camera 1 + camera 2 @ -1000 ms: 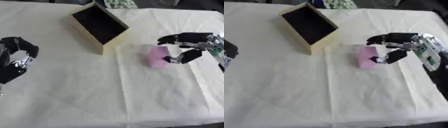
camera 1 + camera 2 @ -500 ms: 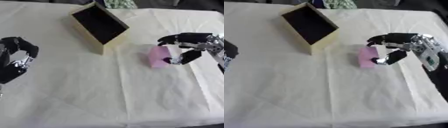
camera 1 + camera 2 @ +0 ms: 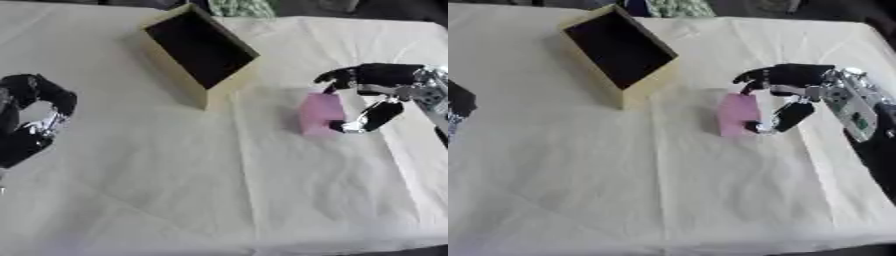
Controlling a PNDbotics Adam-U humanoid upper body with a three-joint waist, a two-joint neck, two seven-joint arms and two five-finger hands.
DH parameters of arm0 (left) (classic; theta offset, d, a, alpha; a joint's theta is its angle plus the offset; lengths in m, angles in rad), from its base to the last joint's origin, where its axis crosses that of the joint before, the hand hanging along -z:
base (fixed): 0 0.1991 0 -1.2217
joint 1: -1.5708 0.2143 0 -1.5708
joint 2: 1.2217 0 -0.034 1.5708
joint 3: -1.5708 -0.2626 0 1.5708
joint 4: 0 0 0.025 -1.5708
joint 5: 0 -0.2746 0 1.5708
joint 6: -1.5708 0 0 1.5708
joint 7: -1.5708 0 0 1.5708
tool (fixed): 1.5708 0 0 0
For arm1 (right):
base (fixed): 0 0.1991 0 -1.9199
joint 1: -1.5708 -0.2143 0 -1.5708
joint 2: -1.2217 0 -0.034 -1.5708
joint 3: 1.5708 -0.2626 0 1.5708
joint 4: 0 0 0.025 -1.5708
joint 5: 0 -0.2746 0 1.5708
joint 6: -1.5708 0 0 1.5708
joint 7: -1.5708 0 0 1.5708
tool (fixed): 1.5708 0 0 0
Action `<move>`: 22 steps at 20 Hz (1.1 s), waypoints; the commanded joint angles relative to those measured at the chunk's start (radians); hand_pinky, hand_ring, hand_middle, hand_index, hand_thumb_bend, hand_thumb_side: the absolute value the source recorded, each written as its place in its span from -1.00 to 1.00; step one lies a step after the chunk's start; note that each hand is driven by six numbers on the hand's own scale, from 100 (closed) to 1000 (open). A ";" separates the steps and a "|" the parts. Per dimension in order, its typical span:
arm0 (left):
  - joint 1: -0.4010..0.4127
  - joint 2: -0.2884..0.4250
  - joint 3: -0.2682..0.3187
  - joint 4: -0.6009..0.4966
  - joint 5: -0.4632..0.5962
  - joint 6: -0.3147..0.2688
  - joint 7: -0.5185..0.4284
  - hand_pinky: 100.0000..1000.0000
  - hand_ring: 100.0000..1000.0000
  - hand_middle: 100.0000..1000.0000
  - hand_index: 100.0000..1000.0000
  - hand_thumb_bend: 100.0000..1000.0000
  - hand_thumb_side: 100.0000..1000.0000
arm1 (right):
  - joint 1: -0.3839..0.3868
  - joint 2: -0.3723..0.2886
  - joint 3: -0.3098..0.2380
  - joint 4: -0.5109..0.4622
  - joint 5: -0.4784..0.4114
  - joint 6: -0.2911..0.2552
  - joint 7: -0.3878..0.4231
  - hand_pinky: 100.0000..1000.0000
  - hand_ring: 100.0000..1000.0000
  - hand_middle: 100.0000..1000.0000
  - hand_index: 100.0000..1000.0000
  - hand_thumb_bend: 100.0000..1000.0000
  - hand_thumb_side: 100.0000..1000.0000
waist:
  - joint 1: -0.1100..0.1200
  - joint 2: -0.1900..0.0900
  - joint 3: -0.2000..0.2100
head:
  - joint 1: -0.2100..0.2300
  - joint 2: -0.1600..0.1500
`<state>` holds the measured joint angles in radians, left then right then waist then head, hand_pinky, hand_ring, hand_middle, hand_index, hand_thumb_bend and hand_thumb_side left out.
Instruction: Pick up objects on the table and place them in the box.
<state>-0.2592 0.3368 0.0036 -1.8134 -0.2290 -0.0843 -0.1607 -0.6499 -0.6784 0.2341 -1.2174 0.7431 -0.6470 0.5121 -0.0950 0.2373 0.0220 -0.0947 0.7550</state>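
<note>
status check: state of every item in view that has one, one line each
box: open, upright on its base, dark inside, nothing visible in it.
pink block: on the table, outside the box, between the right hand's fingers and thumb.
right hand: fingers and thumb curled round the pink block, block not lifted.
left hand: idle at the left edge, fingers curled, holding nothing.

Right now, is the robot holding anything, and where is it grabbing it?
The right hand pinches the pink block by its right side, fingers at the top edge, thumb at the lower corner. The left hand holds nothing.
</note>
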 commanded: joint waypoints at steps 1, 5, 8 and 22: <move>-0.011 0.020 0.003 -0.016 0.005 -0.002 -0.001 0.23 -0.10 -0.23 0.02 -0.40 0.12 | -0.020 -0.057 -0.015 -0.034 -0.032 -0.134 0.132 0.70 0.89 0.90 0.50 -0.57 0.11 | 0.001 -0.016 0.001 | -0.004 -0.009; -0.012 0.021 0.002 -0.018 0.007 -0.002 -0.003 0.23 -0.10 -0.23 0.02 -0.40 0.12 | -0.035 -0.080 -0.024 -0.057 -0.073 -0.122 0.138 0.70 0.89 0.91 0.50 -0.55 0.06 | -0.002 -0.017 0.005 | -0.006 -0.012; -0.014 0.022 0.000 -0.019 0.009 -0.002 -0.005 0.23 -0.10 -0.23 0.02 -0.40 0.11 | -0.052 -0.097 -0.033 -0.073 -0.099 -0.112 0.140 0.70 0.89 0.91 0.51 -0.52 0.01 | -0.005 -0.017 0.010 | -0.008 -0.015; -0.046 0.013 -0.031 -0.024 0.023 -0.007 -0.034 0.23 -0.10 -0.23 0.02 -0.39 0.10 | -0.161 -0.128 -0.065 -0.107 -0.192 -0.068 0.150 0.70 0.89 0.92 0.52 -0.47 -0.23 | -0.019 -0.019 0.067 | -0.037 -0.020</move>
<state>-0.2896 0.3361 -0.0242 -1.8146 -0.2125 -0.0891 -0.1886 -0.7911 -0.7628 0.1879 -1.3134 0.5661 -0.6078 0.5514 -0.1193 0.2371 0.0930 -0.1263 0.7455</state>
